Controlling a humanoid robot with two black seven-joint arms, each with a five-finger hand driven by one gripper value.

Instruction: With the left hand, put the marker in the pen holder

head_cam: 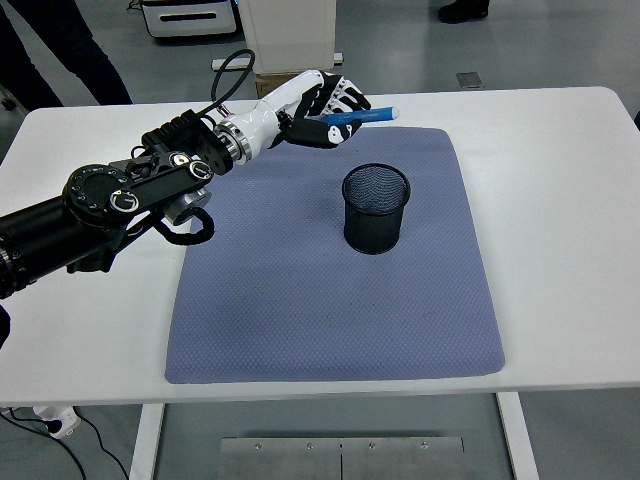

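My left hand (328,107) is shut on a blue marker (362,117). It holds the marker nearly level, tip pointing right, high over the far edge of the blue-grey mat (330,300). The black mesh pen holder (376,208) stands upright on the mat, to the right of the middle. The marker is above and behind the holder, a little to its left, and apart from it. The left arm (110,205) reaches in from the left edge. The right arm is out of view.
The mat lies on the white table (560,200). Behind the table stand a cardboard box (293,82) and a white stand. A person's legs (60,50) show at the top left.
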